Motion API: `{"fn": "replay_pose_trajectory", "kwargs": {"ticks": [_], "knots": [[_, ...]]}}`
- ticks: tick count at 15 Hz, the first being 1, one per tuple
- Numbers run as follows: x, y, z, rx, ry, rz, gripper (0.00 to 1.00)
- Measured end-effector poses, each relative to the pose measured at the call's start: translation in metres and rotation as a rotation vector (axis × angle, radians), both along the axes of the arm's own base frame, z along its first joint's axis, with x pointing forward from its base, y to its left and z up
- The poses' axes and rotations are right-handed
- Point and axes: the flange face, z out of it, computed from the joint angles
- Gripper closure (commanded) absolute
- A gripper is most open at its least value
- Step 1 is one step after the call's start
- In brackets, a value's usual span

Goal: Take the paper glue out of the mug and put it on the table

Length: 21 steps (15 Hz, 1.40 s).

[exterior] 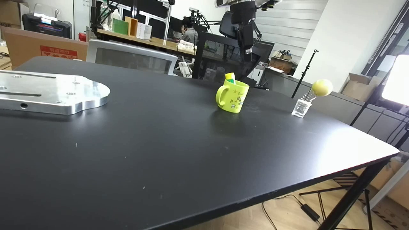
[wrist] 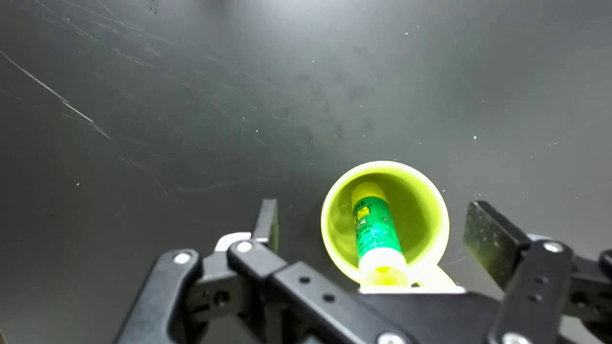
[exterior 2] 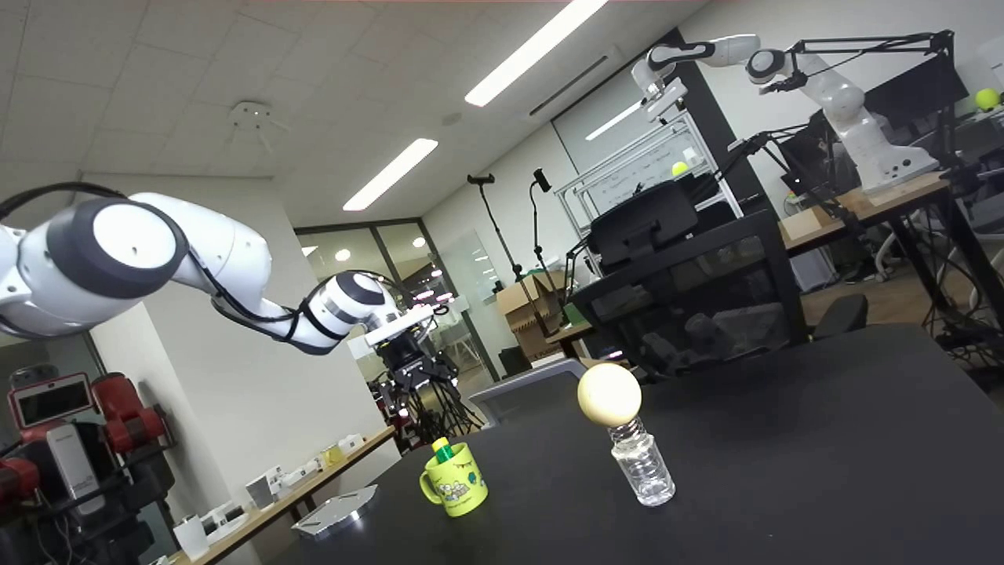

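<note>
Metal plate [exterior: 41, 84]: silver, lying flat on the black table [exterior: 153, 159] at the left edge in an exterior view; well apart from the mug [exterior: 233, 99].
Grey chair [exterior: 134, 60]: mesh back showing beyond the table's far edge.
Mug: lime yellow-green, glossy, small printed figures on its wall; upright on the table, handle toward picture left in both exterior views.
Paper glue [exterior: 229, 76]: inside the mug, standing aslant; yellow end above the rim, green body and a white band also visible. In the wrist view the upper end is at the rim, near the handle.
Gripper [wrist: 377, 222]: hangs from the white arm [exterior: 222, 3], above the mug and apart from it; jaws spread wide. In the wrist view the mug and glue show between the two fingers [wrist: 493, 241].
Small clear cup [exterior: 301, 109]: on the table to the right of the mug, well apart from it; a coil spring [exterior: 309, 95] rises from it, with a yellow ball [exterior: 322, 87] on top.
Bright panel [exterior: 397, 80]: at the right edge, beyond the table; white glare lies on the table's right corner.
</note>
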Motion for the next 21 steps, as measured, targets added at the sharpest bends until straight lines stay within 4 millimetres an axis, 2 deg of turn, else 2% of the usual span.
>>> {"fn": "replay_pose_trajectory", "kwargs": {"ticks": [7,15,16,17,21], "knots": [[0.005,0.024,-0.022,-0.052,0.023,-0.101,0.00],[0.008,0.027,-0.055,-0.055,0.055,-0.200,0.00],[0.009,0.027,-0.059,-0.052,0.054,-0.202,0.25],[0.010,0.027,-0.062,-0.048,0.052,-0.204,0.27],[0.014,0.029,-0.070,-0.039,0.038,-0.203,0.55]]}}
